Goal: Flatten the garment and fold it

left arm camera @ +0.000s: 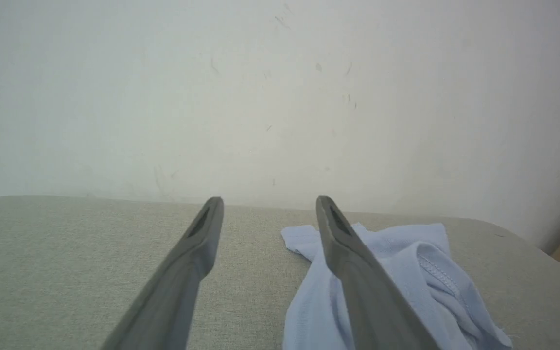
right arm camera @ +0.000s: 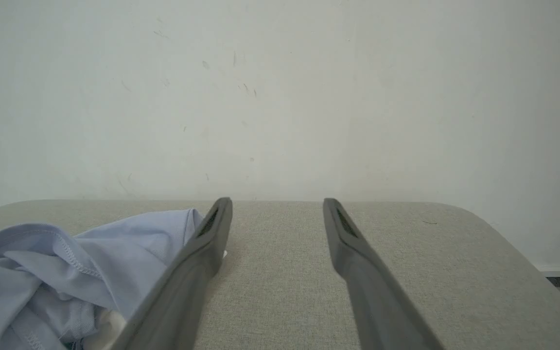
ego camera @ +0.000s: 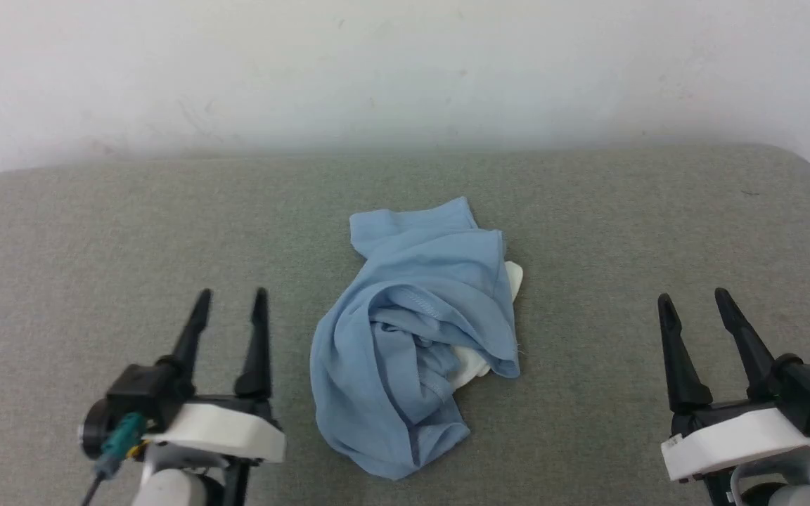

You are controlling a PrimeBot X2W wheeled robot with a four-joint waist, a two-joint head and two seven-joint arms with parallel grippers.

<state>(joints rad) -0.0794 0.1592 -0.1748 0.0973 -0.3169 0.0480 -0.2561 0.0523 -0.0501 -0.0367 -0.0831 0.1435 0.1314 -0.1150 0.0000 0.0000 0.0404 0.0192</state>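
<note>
Black fingers of left gripper (ego camera: 232, 292) spread, empty. Crumpled light blue polo shirt (ego camera: 412, 330) sits just to its right, mid grey fabric surface (ego camera: 95, 225), long axis near-to-far. Right gripper (ego camera: 691, 294) also spread, empty, farther off. Left arm nearer.

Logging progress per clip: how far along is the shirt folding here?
Nothing looks done: the light blue shirt lies crumpled on the grey surface. Nothing in hand: left tool and right tool stand open, clear of it. Flattening and folding remain.
</note>
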